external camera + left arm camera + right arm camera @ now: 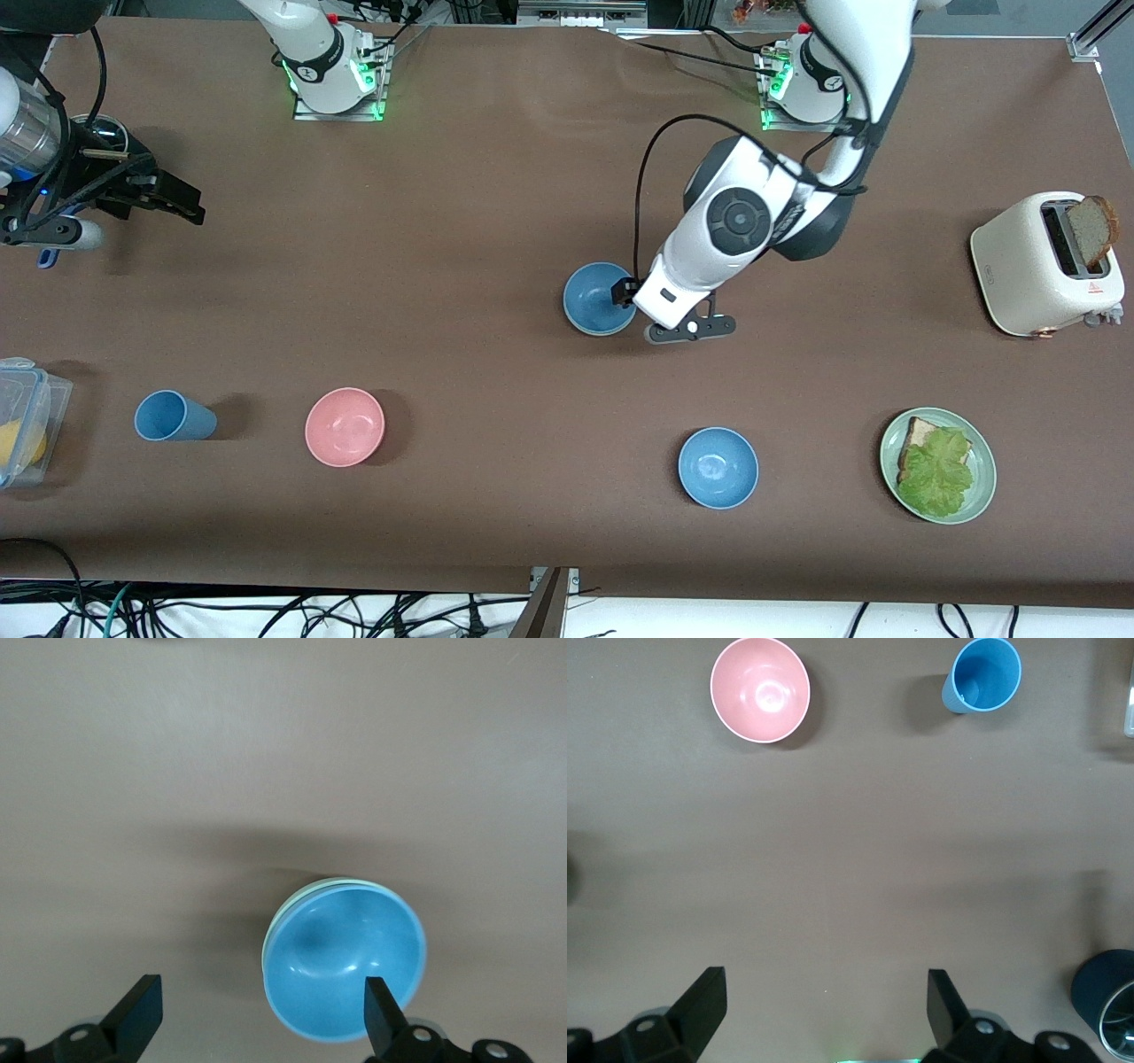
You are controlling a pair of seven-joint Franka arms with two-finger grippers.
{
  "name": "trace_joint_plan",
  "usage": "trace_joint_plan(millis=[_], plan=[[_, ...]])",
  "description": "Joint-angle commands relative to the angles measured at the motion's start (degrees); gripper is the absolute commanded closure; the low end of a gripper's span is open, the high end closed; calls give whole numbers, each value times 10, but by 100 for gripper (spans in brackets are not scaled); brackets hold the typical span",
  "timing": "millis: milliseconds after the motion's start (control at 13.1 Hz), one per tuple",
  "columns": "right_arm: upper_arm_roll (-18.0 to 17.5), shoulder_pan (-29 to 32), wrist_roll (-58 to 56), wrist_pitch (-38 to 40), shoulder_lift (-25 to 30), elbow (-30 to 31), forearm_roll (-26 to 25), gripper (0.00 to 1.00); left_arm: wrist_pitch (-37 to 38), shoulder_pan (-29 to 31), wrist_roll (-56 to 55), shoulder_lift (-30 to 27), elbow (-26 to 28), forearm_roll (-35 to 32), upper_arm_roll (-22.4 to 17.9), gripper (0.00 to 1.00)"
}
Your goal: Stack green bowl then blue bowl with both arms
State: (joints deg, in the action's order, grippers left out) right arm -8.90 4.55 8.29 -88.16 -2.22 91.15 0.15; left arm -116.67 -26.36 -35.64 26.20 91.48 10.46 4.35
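A blue bowl [598,298] sits nested in the green bowl, of which only a pale rim [306,890] shows in the left wrist view around the blue bowl [345,961]. My left gripper [633,296] is open well above the table at the stack's edge; one fingertip [379,997] is over the blue bowl's rim, the other stands off over bare table. A second blue bowl [718,467] stands alone, nearer the front camera. My right gripper [182,202] is open and empty, up over the right arm's end of the table, waiting.
A pink bowl [345,426] and a blue cup [173,416] stand toward the right arm's end, with a plastic box [22,416] at the table edge. A green plate [979,496] of toast and lettuce and a toaster [1019,266] stand toward the left arm's end.
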Motion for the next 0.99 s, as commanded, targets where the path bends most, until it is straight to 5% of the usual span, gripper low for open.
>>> trace_joint_plan(millis=[0,612,918], plan=[[-4,8,-4,5,-3,-7,2,0,56,39,12,-34,-38,-24,1,0],[-4,7,-9,6,-3,-7,2,0,180,198,233,-136,-42,-72,10,0],[-4,7,-9,6,-3,-7,2,0,221,325,311,-161,-38,-75,80,0]])
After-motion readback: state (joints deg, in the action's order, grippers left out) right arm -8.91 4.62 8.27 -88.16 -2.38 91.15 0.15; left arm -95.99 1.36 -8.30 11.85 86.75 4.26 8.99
